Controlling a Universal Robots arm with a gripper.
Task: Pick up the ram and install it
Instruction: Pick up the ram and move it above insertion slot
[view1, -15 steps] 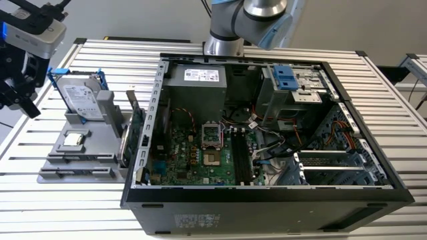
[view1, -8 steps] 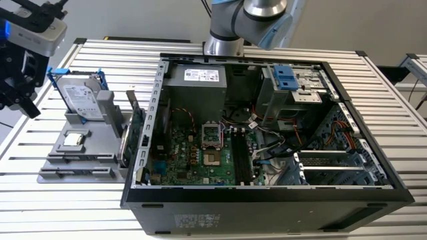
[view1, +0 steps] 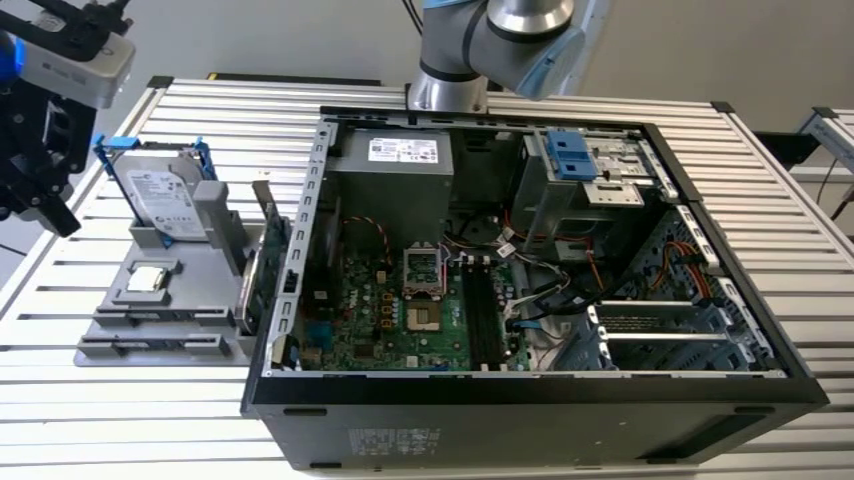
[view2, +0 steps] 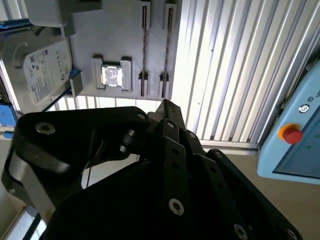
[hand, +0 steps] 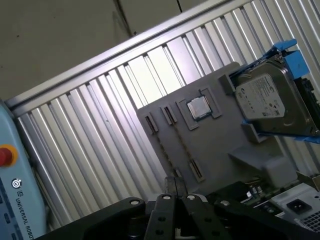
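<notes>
The gripper (hand: 175, 184), closed on nothing, hangs beside the gray holder (hand: 220, 145) propping the hard drive (hand: 270, 102) on edge, seemingly for easy grasping.

In the second wrist view the claw (view2: 167, 106) hides part of the slatted table (view2: 225, 75).

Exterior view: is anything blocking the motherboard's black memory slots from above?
Nothing visible does. The black slots lie bare in the open case; cables run close beside them on the exterior view's right, not across them.
</notes>
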